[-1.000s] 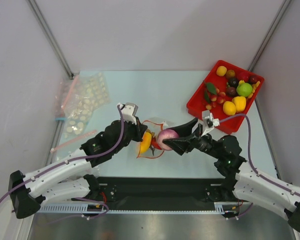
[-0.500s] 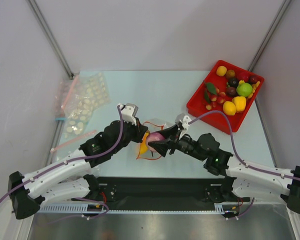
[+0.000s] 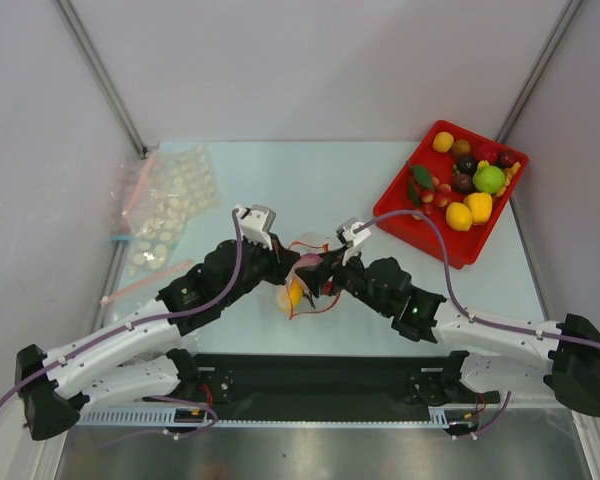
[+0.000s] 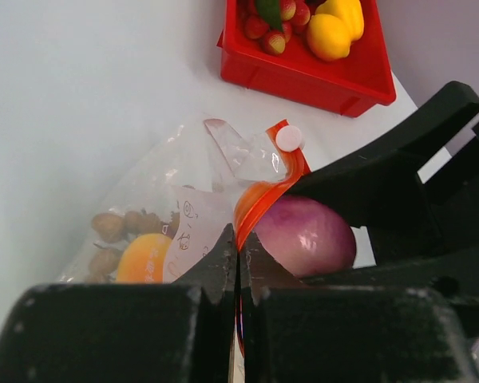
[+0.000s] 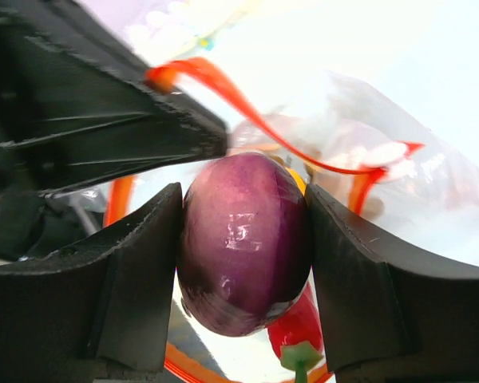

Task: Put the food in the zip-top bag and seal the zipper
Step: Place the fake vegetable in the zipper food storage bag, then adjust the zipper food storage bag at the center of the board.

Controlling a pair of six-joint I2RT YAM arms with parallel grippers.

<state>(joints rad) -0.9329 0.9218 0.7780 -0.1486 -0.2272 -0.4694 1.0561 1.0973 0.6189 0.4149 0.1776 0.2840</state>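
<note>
The clear zip-top bag (image 3: pixel 310 285) lies at the table's middle, its mouth held open. My left gripper (image 4: pixel 239 243) is shut on the red-orange zipper strip (image 4: pixel 259 199) at the bag's edge. My right gripper (image 5: pixel 243 239) is shut on a purple toy fruit (image 5: pixel 243 239) and holds it in the bag's mouth, right beside the left fingers; it also shows in the left wrist view (image 4: pixel 303 235). Inside the bag lie an orange piece (image 4: pixel 144 257), brown nut-like clusters (image 4: pixel 112 227) and a red chili (image 5: pixel 299 323). In the top view the two grippers meet over the bag (image 3: pixel 305 272).
A red tray (image 3: pixel 400 215) with several toy fruits stands at the back right. A pile of dotted clear bags (image 3: pixel 170 200) with pink and blue strips lies at the back left. Metal frame posts rise at the two back corners.
My right arm has moved left with the purple fruit, from beside the bag into its open mouth. The left gripper has kept hold of the zipper strip.
</note>
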